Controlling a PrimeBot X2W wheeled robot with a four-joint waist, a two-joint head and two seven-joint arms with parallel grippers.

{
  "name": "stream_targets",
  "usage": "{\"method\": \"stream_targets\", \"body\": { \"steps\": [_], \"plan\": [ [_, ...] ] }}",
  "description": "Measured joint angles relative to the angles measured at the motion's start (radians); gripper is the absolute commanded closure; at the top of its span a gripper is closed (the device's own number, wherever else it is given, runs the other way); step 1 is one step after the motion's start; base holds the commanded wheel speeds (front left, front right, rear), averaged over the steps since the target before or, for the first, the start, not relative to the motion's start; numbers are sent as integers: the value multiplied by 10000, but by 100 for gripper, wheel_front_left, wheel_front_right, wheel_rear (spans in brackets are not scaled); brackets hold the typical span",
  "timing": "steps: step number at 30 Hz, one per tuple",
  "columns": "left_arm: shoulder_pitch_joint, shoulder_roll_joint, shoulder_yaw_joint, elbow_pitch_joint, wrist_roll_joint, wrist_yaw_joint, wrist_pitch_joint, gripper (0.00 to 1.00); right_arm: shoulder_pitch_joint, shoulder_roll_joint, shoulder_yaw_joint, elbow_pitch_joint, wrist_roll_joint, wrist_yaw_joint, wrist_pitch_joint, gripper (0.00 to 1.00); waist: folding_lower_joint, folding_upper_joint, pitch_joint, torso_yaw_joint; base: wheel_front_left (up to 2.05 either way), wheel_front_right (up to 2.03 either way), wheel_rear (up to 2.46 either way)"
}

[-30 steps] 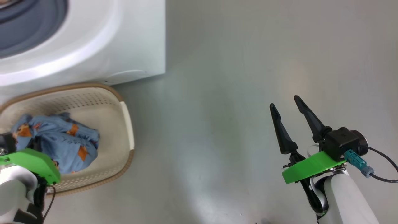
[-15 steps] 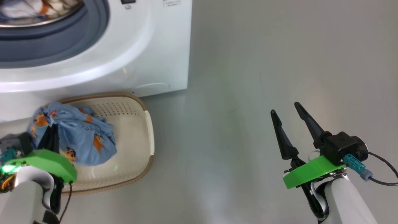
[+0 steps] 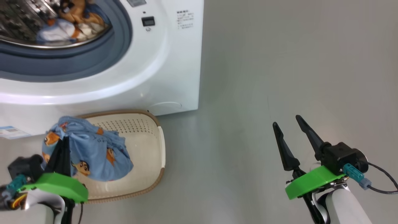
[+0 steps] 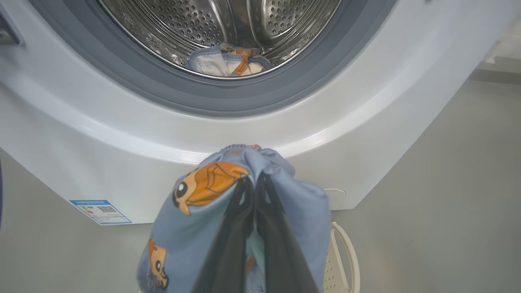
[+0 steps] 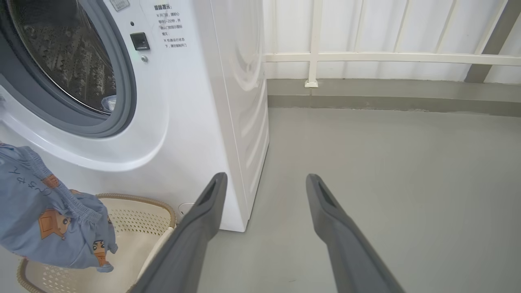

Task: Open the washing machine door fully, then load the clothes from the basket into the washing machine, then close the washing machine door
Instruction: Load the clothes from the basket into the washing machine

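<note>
One blue cartoon-print garment, pinched in closed left fingers, may snag the grey-blue rubber gasket ahead and slip; right fingers gape empty.

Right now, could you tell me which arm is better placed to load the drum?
The left: the left gripper is shut on the blue garment, over the basket and below the open drum. The right gripper is open, empty, off to the side.

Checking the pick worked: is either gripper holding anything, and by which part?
The left gripper is shut on a bunched fold at the top of the blue garment, over the basket. The right gripper is open, empty.
</note>
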Motion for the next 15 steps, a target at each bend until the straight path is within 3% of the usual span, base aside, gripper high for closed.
{"method": "stream_targets", "body": {
  "steps": [15],
  "plan": [
    [1874, -713, 426, -1446, 186, 10, 0, 100, 484, 25, -50, 165, 13, 0, 0, 0, 1, 0, -1153, 351, 0, 0, 0]
  ]
}}
